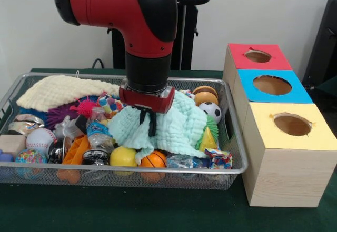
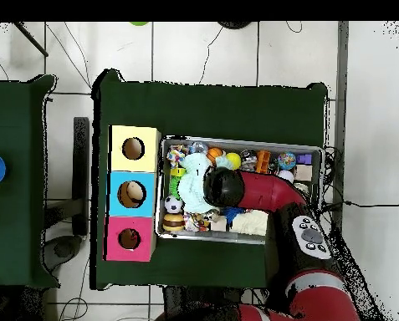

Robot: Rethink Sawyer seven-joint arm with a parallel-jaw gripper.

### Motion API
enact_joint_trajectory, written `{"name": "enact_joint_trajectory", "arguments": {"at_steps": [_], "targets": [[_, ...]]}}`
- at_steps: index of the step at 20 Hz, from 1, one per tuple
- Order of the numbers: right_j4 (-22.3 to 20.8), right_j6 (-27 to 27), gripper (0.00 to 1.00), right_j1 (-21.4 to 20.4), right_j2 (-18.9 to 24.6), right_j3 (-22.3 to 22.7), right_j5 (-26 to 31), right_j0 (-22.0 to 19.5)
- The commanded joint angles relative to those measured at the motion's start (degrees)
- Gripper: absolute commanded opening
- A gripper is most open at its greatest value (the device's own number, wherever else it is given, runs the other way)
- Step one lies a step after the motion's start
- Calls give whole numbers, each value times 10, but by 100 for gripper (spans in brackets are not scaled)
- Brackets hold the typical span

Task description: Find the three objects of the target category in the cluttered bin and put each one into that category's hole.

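A green cloth (image 1: 131, 211) covers the table, which stands on a pale tiled floor (image 2: 202, 50)

One camera sits low and close across the table from me, facing my arm (image 1: 131, 27) head-on, so the wire bin (image 1: 231, 137) fills the left of its picture and the three-hole wooden box (image 1: 284, 158) stands at the right. The second camera hangs high above, looking straight down from much farther off, taking in the whole green table (image 2: 211, 104) and tiled floor (image 2: 202, 50) around it, with my base at the bottom. Both views share the bin, the box and my arm, but turned half round against each other.
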Motion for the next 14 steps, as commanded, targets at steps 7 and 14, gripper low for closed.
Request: {"name": "enact_joint_trajectory", "arguments": {"at_steps": [7,14], "targets": [[97,94,0,-125,18,146,157,38],[161,132,0,-134,2,177,226,64]]}}
